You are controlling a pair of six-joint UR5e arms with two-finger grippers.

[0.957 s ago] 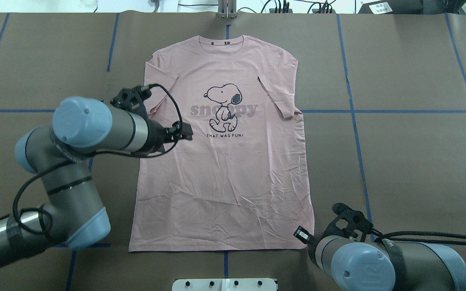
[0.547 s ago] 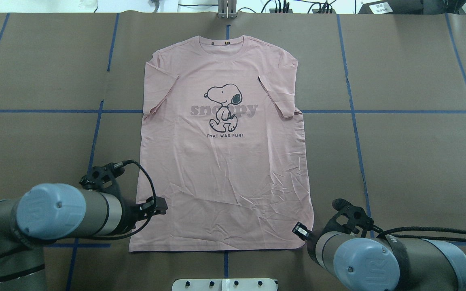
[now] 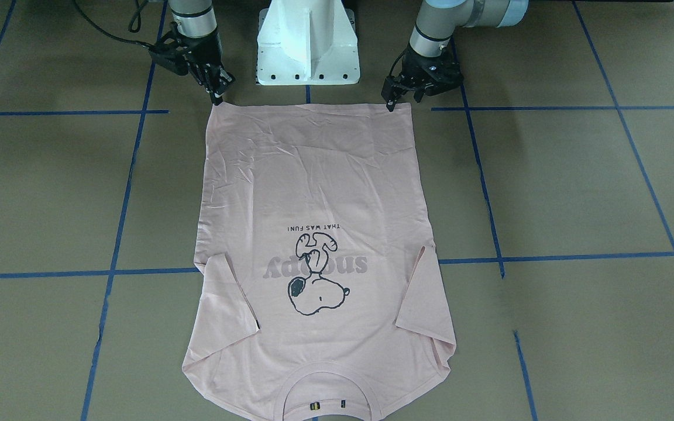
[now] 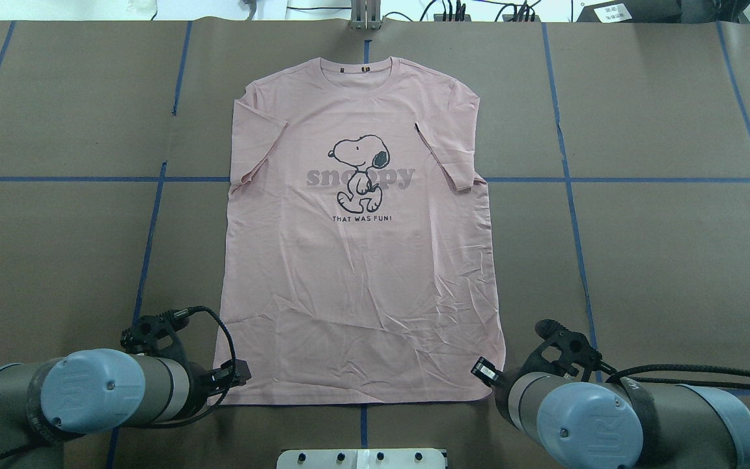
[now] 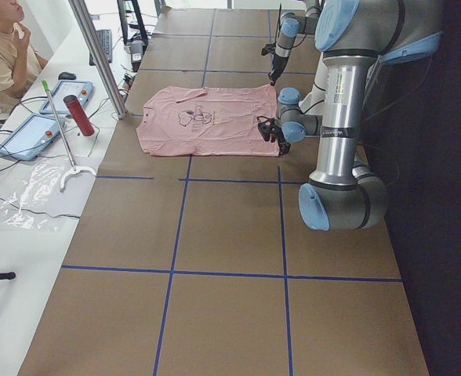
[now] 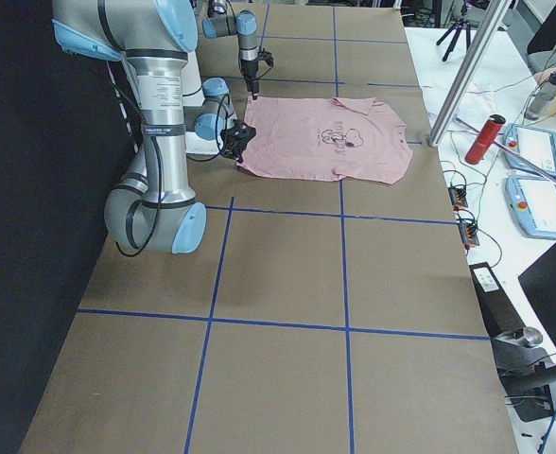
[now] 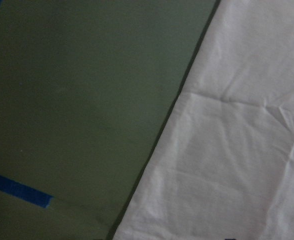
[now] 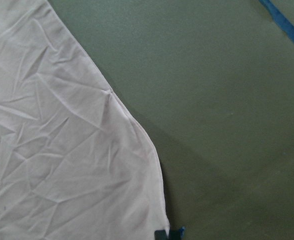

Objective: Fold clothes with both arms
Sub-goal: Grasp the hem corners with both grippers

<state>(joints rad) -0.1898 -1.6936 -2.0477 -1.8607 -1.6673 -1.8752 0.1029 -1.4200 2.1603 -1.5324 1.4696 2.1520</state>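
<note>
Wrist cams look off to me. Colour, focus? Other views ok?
Left wrist: dim, soft, T-shirt reads grey-white, table greenish. Right wrist: same cast, creases sharp. Overhead: even light, sharp, T-shirt true pink. Front-facing: soft shadows on the table.

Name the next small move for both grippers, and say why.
Probably lower the left and pinch its hem corner, and keep the right shut at the other. The left gripper and right gripper each sit at a near corner of the T-shirt, which lies flat with nothing lifted yet.
</note>
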